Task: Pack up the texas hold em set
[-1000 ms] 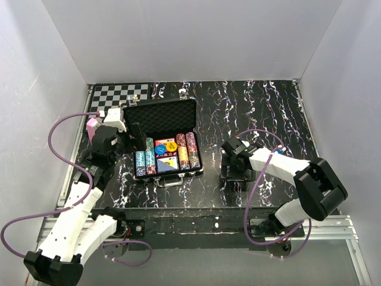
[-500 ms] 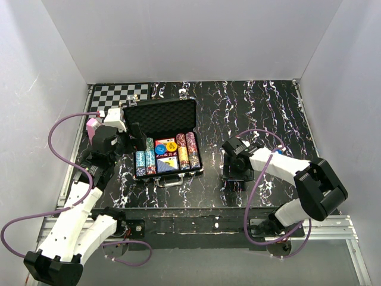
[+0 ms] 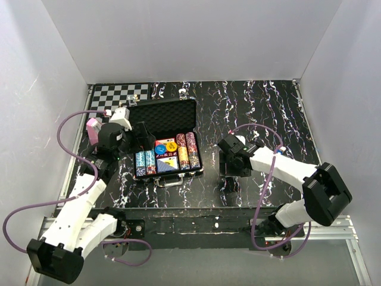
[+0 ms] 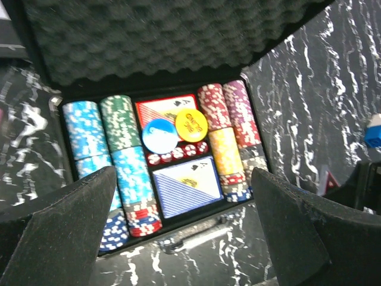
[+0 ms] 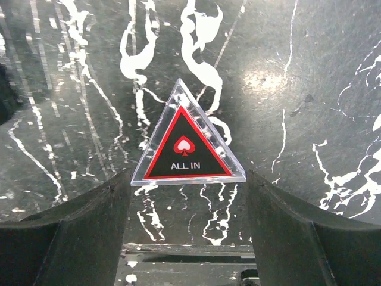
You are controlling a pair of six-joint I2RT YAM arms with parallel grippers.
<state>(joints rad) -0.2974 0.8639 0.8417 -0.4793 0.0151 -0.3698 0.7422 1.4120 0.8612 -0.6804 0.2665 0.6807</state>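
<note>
Left hand shifted toward open black briefcase: foam lid, coloured chip rows, decks; spread apart, right hand closed on the ALL IN marker.

The raised foam lid closes the far side of the case; from above and from the near side it is reachable. Between case and right claw the desk is bare. The triangular ALL IN marker is held between that claw's fingers

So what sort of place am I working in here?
Probably a lab robot test cell: plain white walls box in a marbled black table, with staged props, a poker case and a chessboard.
</note>
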